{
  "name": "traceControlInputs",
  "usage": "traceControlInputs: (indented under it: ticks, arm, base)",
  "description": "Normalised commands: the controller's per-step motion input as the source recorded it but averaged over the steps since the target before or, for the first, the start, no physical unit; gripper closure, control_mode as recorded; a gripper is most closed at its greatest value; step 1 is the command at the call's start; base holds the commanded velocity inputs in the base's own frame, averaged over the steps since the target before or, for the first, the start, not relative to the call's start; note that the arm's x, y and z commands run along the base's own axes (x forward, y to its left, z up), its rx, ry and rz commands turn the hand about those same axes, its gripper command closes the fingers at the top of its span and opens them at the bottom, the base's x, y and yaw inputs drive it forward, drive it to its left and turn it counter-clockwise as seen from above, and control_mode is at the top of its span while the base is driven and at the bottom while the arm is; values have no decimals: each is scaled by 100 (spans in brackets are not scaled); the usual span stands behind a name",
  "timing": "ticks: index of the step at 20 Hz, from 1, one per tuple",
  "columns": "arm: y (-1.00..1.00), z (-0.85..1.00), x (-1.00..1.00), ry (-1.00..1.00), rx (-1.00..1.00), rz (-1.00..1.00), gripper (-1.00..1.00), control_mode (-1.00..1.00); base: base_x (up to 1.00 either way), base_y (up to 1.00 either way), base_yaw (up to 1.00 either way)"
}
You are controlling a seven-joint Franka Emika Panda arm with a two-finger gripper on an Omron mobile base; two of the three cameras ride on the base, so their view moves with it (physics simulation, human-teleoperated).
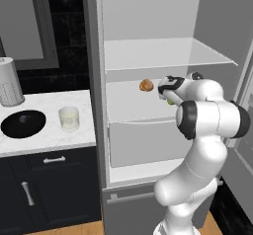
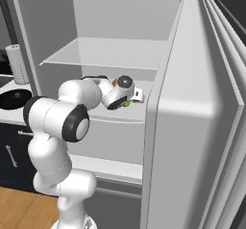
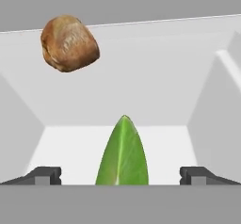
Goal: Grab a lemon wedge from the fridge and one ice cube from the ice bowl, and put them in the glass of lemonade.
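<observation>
The grey fridge [image 1: 95, 81] stands open, and my arm reaches onto its middle white shelf [image 1: 123, 105]. The lemon wedge [image 3: 123, 155], yellow-green and pointed, stands between the spread fingertips [image 3: 44, 175] of my open gripper [image 3: 121, 175]; whether they touch it I cannot tell. From the base views the wedge [image 1: 170, 101] [image 2: 127, 104] peeks out under the hand. On the counter to the left sit the glass of lemonade [image 1: 68, 118] and the black ice bowl [image 1: 23, 123] [image 2: 14, 98]. The ice cube is too small to make out.
A round brown lumpy food item [image 1: 146, 85] [image 3: 69, 43] lies further back on the same shelf. The open fridge door [image 2: 192, 122] stands close on the right. A white drawer [image 1: 143, 145] sits below the shelf. A paper-towel roll [image 1: 9, 82] stands behind the bowl.
</observation>
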Motion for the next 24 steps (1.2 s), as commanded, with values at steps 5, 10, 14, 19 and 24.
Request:
traceControlInputs:
  ticks: [5,10,14,19,24]
  arm:
    - [0,-38,0,0,0,0,-100,-100]
    - [0,-9,0,0,0,0,-100,-100]
    - [0,0,0,0,0,0,100,-100]
    - [0,0,0,0,0,0,100,-100]
    - [0,0,0,0,0,0,100,-100]
  base:
    - [0,0,0]
    - [0,0,0]
    - [0,0,0]
    - [0,0,0]
    - [0,0,0]
